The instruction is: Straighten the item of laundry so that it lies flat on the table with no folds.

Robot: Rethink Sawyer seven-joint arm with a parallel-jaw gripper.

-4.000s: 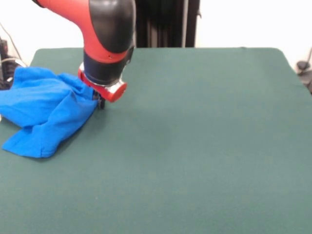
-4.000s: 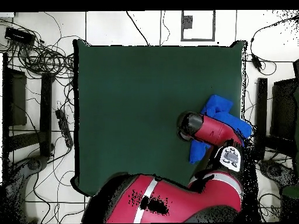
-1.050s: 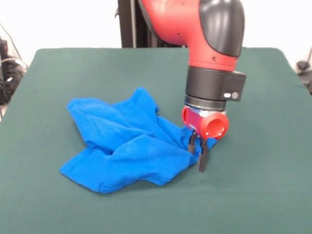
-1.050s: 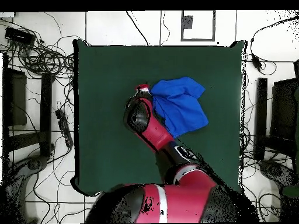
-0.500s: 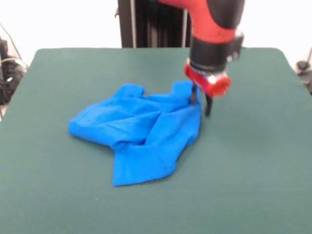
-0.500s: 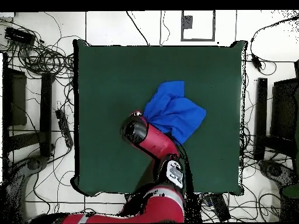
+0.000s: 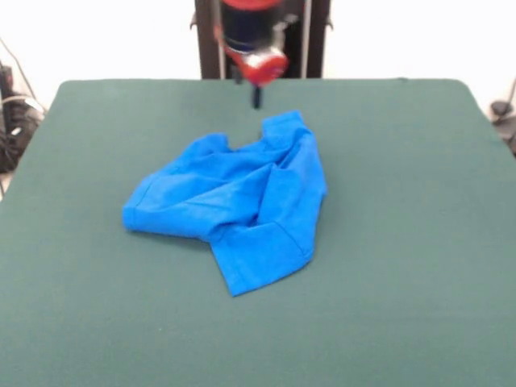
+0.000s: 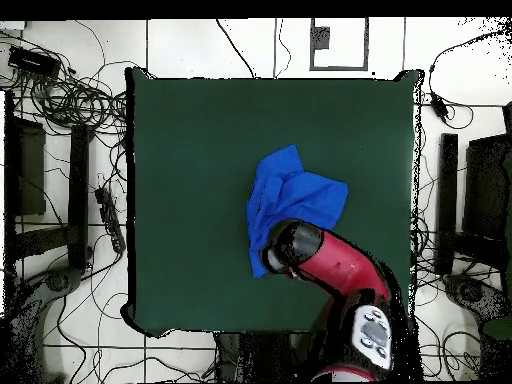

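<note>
Since half a second ago, the gripper (image 7: 256, 98) has drawn back from the shirt's (image 7: 239, 205) right edge toward 12 o'clock in the front view and now hangs clear of the cloth, just beyond the shirt's far tip. Only a dark stub shows below the red wrist, so whether the claw is spread or pressed together cannot be told. Nothing blue hangs from it.

The shirt has shifted slightly and lies released near the middle of the table (image 7: 419, 242), still crumpled. In the front view, one lobe extends toward 9 o'clock, a second flap points toward 6 o'clock, and a narrow tip reaches toward 12 o'clock. Ridges and overlapping layers cross the centre of the cloth.

In the overhead view, the shirt (image 8: 296, 194) lies slightly toward 3 o'clock of the table's (image 8: 180, 150) centre. The arm (image 8: 330, 260) enters from 5 o'clock and covers the shirt's 6 o'clock portion.
</note>
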